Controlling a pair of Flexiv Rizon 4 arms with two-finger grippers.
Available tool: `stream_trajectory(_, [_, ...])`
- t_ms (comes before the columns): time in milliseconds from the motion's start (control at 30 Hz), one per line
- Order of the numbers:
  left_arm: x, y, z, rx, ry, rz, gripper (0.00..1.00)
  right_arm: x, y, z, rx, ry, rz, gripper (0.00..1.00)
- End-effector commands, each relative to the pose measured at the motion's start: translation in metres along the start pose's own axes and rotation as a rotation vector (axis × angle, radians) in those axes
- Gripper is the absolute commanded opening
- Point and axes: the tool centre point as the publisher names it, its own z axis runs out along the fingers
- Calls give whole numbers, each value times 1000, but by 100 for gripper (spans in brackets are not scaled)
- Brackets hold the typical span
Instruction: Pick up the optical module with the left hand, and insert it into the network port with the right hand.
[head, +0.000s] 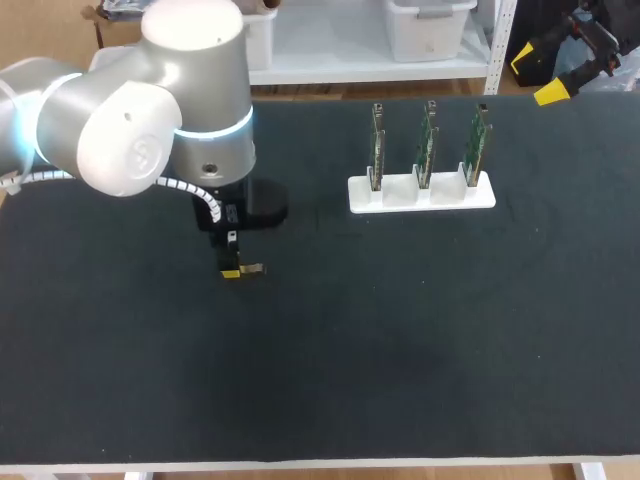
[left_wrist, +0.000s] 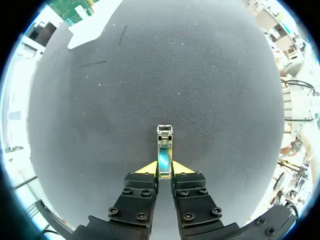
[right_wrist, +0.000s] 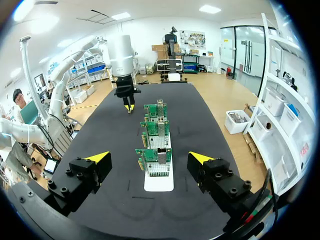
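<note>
The left gripper (left_wrist: 164, 167) is clamped on the optical module (left_wrist: 164, 147), its two yellow tips pressing the narrow sides of one end while most of the body sticks out ahead of them. The module sits low over the dark table (head: 400, 350), well to the left of the white holder (head: 400, 192). Whether it rests on the cloth or hangs just above it cannot be told. It is a slim metal-cased bar and will likely handle as light and stiff. Its smooth sides could slide in a weak pinch, and the small latch frame at its free end looks like the part most easily bent. The flat side walls are the sound place to grip, away from either end. With only one end held now, the free length is open for a second grip. The long axis lies roughly level with the table. In the head view it runs from the fingertips toward the robot's right, the side where the holder stands, with the latch end leading. Three green circuit boards (head: 425, 140) stand upright in the holder, and the nearest network port (right_wrist: 158, 170) shows as a metal cage facing the right gripper (right_wrist: 149, 158). That gripper waits beyond the holder's end with its jaws spread wide and nothing between them, well apart from the module.
</note>
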Motion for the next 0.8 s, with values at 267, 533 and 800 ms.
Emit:
stream_trajectory(267, [15, 9, -3, 127, -180, 6, 0, 0, -8, -2, -268, 0, 1, 100])
stream_trajectory(533, [31, 17, -11, 223, -367, -10, 0, 0, -8, -2, -268, 0, 1, 100])
stream_trajectory(800, [40, 24, -26, 232, -483, -57, 0, 0, -8, -2, -268, 0, 1, 100])
